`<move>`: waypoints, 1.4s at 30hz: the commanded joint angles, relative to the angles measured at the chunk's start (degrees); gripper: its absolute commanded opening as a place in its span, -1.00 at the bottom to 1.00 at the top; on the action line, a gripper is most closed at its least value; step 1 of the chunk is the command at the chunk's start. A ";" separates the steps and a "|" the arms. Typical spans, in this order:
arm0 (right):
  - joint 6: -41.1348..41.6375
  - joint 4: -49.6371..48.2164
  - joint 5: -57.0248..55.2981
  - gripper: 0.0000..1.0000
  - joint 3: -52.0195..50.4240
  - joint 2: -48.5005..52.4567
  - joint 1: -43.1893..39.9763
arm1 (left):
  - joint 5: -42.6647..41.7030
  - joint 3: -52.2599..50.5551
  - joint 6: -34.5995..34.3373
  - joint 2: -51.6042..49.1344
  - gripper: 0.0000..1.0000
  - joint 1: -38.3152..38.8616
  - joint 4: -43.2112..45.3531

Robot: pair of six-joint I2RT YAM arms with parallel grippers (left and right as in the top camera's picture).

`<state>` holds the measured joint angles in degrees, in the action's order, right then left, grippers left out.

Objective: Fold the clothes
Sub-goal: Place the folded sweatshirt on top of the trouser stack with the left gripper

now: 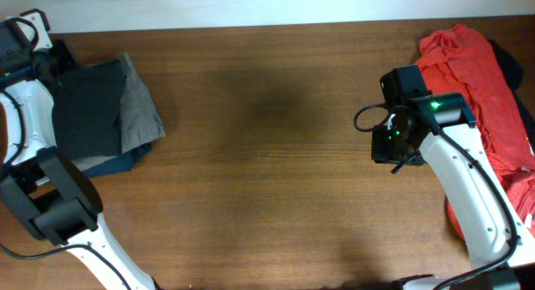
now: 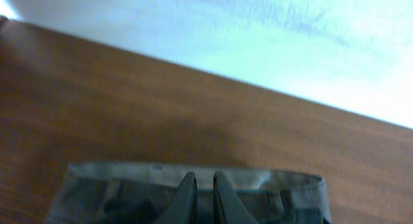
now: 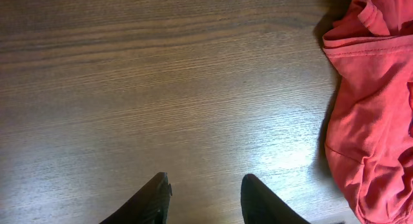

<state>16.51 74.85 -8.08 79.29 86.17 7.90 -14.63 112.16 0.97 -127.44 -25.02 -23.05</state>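
Note:
The clothes (image 1: 88,114), dark charcoal trousers, lie folded on top of a stack at the table's far left. In the left wrist view their waistband edge (image 2: 129,175) runs across the bottom of the frame. My left gripper (image 1: 52,60) hangs over the folded trousers' back left corner. Its fingers are drawn almost together in the air above the fabric. My right gripper (image 1: 393,152) hangs over bare wood at the right, far from the trousers. It stands open with nothing between the fingers (image 3: 205,182).
Under the dark trousers lie grey-khaki trousers (image 1: 140,110) and a navy garment (image 1: 121,162). A heap of red cloth (image 1: 464,68) (image 3: 377,108) fills the right edge, close beside the right arm. The table's back edge (image 2: 258,82) runs just beyond the stack.

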 commanded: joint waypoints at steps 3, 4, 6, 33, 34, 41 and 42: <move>0.37 0.17 -0.59 -0.18 0.39 -1.05 -0.44 | 0.02 0.87 -0.15 -0.81 -0.80 -1.44 -3.54; 0.37 0.15 -0.59 -0.18 0.39 -1.05 -0.44 | 0.02 0.87 -0.15 0.02 -0.79 -1.57 -4.13; 0.37 0.15 -0.61 -0.17 0.39 -0.98 -0.44 | 0.02 0.87 -0.13 1.46 -0.80 -1.64 -5.07; 0.22 0.00 -1.64 -0.16 0.39 -0.13 -0.44 | 9.18 -0.04 -0.15 9.88 -0.85 -1.84 -23.78; 0.20 0.02 -1.62 -0.16 0.39 -0.13 -0.44 | 9.16 -0.48 -0.15 9.29 -0.85 -1.84 -23.28; 0.22 0.22 -1.62 -0.16 0.39 -0.13 -0.44 | 9.11 -1.44 -0.17 3.13 -0.85 -1.77 -19.82; 0.22 0.24 -1.62 -0.16 0.39 -0.13 -0.44 | 9.14 -1.44 -0.20 2.21 -0.85 -1.77 -19.15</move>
<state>16.49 74.98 -8.56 79.29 86.19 7.90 -5.96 111.68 0.97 -121.82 -26.59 -43.27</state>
